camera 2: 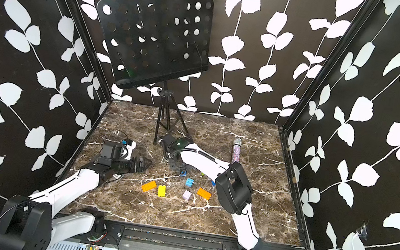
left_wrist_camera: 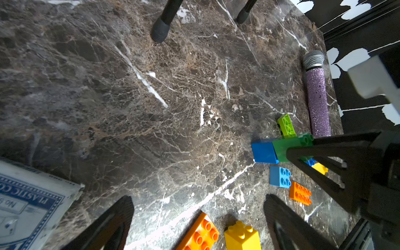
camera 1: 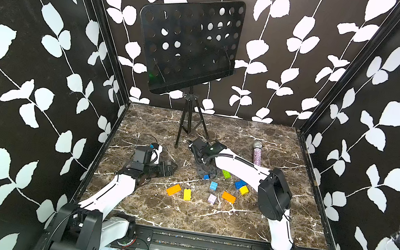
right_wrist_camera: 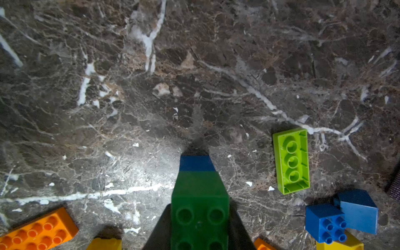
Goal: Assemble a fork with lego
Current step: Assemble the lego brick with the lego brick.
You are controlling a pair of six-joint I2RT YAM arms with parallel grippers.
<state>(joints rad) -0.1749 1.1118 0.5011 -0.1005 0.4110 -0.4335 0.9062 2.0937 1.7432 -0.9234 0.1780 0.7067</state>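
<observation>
Marble-patterned tabletop (camera 1: 232, 224) boxed by leaf-print walls (camera 1: 26, 78), shown in both top views. Lower left: the left arm (camera 1: 113, 193) slopes up from its base, wrist bent, with the left gripper (camera 1: 169, 169) lying low and aimed toward frame centre. Its jaws are spread wide and hold nothing.

Centre, loose, left to right: an orange brick (camera 1: 173, 189), a yellow brick (camera 1: 187, 194), a light blue brick (camera 1: 213, 185), a pale lilac brick (camera 1: 212, 199), a lime brick (camera 1: 226, 174) with its underside showing, a second orange brick (camera 1: 228, 197), and a blue brick (camera 1: 239, 184) against a second yellow brick (camera 1: 244, 190).

Just above them the right gripper (camera 1: 206, 171) points down, clamped on the fork (left_wrist_camera: 279, 149). The fork is only a stem: a green brick (right_wrist_camera: 200, 194) joined end-on to a dark blue brick (right_wrist_camera: 197, 163), blue end lowest. Contact with the marble cannot be told.

Right: the right arm (camera 1: 238, 167) climbs from the lower-right base to a raised elbow, then its forearm runs toward centre. Bare marble lies open along the lower edge and upper right. A music stand (camera 1: 189, 46) has its tripod feet just above the right gripper in frame, and a glittery microphone (camera 1: 257, 153) lies right of centre.
</observation>
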